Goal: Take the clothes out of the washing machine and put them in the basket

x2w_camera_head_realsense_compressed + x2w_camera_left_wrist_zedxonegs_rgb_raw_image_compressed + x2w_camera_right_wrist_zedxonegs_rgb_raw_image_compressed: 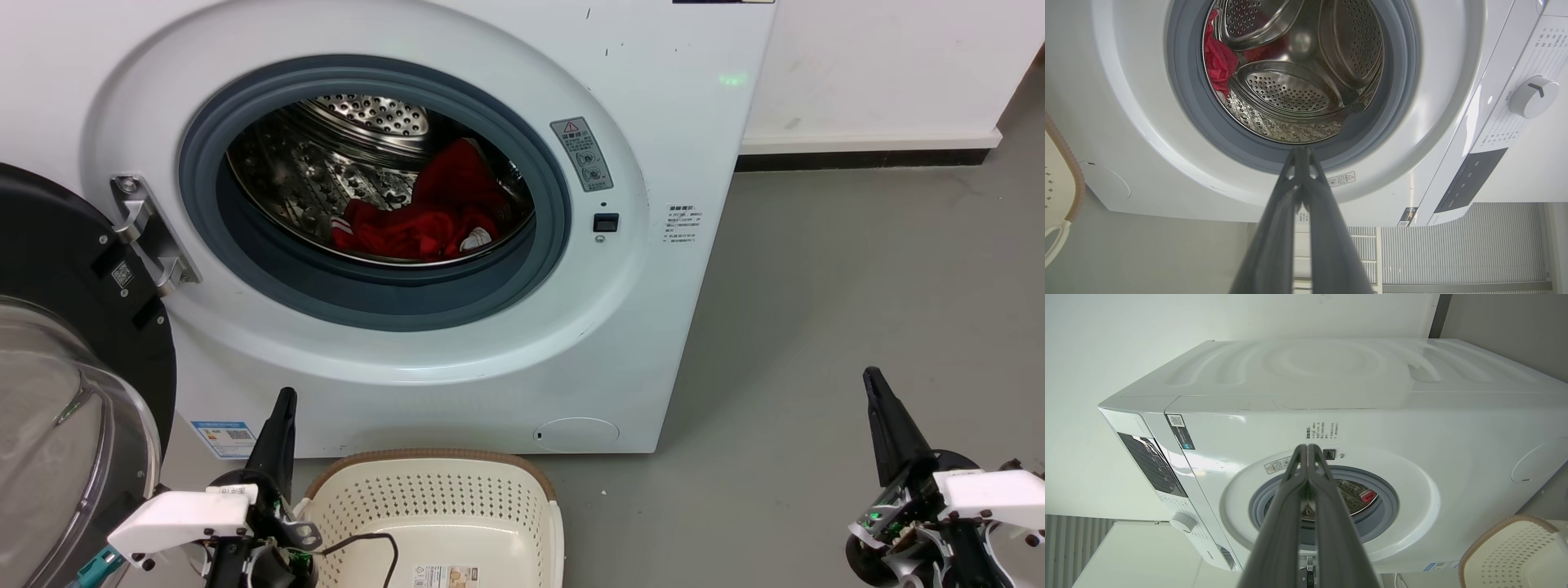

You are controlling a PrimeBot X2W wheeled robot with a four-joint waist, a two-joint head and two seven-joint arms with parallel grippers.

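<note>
The white washing machine (457, 359) stands with its porthole uncovered and its black-framed glass door (57, 392) swung out to the left. Red clothes (424, 216) with white stripes lie low in the steel drum, and show as red fabric (1218, 61) and a red patch (1368, 495) in the wrist views. The cream basket (433, 506) with a brown rim sits on the floor in front of the machine. My left gripper (283, 400) is shut and empty, just left of the basket. My right gripper (873, 380) is shut and empty, over the floor at far right.
Grey floor (833, 310) stretches to the right of the machine up to a white wall with a dark baseboard (865, 159). A dark cable (367, 543) runs across the basket's inside. The open door crowds the left side beside my left arm.
</note>
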